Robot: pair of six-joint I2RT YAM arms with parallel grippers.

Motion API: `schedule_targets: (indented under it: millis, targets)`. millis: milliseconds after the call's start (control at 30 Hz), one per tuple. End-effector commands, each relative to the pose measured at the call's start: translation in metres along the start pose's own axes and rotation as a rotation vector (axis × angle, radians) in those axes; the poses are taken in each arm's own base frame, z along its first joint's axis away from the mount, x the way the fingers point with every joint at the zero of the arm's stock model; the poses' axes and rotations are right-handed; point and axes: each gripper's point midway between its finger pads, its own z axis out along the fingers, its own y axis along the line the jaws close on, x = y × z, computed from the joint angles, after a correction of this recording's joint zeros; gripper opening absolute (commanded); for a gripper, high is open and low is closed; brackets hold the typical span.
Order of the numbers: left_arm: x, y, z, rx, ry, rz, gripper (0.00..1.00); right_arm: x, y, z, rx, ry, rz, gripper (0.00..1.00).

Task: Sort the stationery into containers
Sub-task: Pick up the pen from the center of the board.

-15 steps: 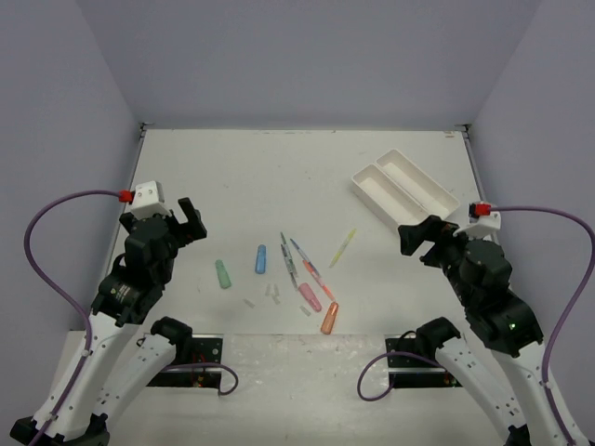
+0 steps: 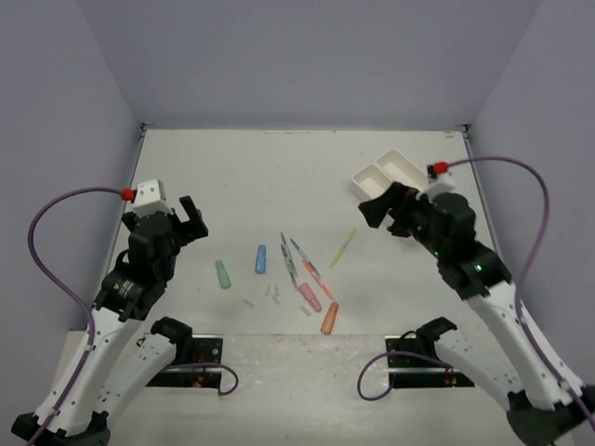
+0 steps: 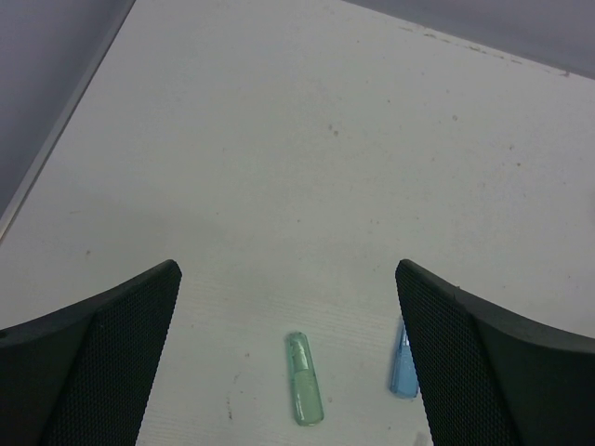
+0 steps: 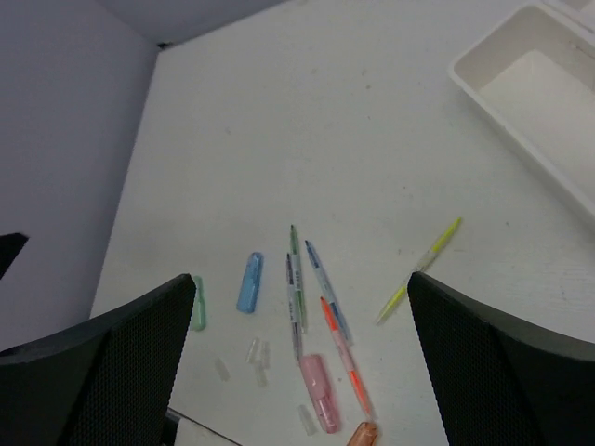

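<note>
The stationery lies loose in the middle of the table. A green stub (image 2: 223, 273) and a blue stub (image 2: 260, 257) lie at the left. Several thin pens (image 2: 294, 259), a yellow pen (image 2: 342, 247), a pink stub (image 2: 310, 296) and an orange stub (image 2: 329, 318) lie to their right. Tiny clear bits (image 2: 271, 293) lie near the front. The white two-compartment tray (image 2: 372, 178) stands at the back right, partly hidden by my right arm. My left gripper (image 2: 191, 221) is open and empty above the table, left of the green stub (image 3: 305, 392). My right gripper (image 2: 378, 208) is open and empty, hovering by the tray's near end (image 4: 521, 93), above the pens (image 4: 316, 279).
Purple walls enclose the table at the back and both sides. The arm bases and purple cables sit at the near edge. The blue stub (image 3: 403, 367) is partly hidden behind my left gripper's right finger (image 3: 502, 372).
My right gripper has swung left and toward the back, from beside the tray's near right side to over its left end. The left arm has barely moved.
</note>
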Motion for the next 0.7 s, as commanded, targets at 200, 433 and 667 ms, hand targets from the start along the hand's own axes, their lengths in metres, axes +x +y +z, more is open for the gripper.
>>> schedule_targets:
  millis: [200,433,667]
  targets:
    - [0.016,-0.025,0.011,0.112,0.073,0.007,1.00,0.107,-0.066,0.117,0.619,0.237,0.044,0.79]
    - [0.022,-0.036,0.012,0.174,0.101,0.046,1.00,0.153,-0.083,0.143,0.691,0.336,0.046,0.44]
    - [0.022,-0.039,0.011,0.195,0.103,0.052,1.00,0.169,-0.095,0.153,0.736,0.361,0.045,0.42]
